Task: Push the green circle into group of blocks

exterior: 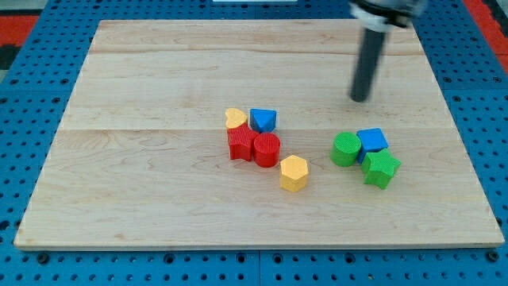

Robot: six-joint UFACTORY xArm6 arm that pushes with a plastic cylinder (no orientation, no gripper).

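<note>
Right now, in the one camera view, my tip (361,98) stands on the bare wooden board (159,79) toward the view's upper right, a plain dark rod holding nothing and touching no block. Open wood lies all around it: the board's top edge is well above it, the right edge some way off to the view's right. The whole left third of the board and the wide band along the top are free of blocks, and a strip of bare wood runs along the bottom edge too. The green circle (345,149) lies below my tip and slightly to the view's left, apart from it with clear wood between. It sits at the left of a small cluster, touching the blue cube (372,141) on its right, with the green star (381,168) just below that cube. To the view's left, across a gap of open wood, sits the other group: a yellow heart (235,118) beside a blue triangle (263,120), under them a red star (240,144) touching a red cylinder (267,149), and a yellow hexagon (294,172) just below and right of the cylinder, nearest to the green circle.
</note>
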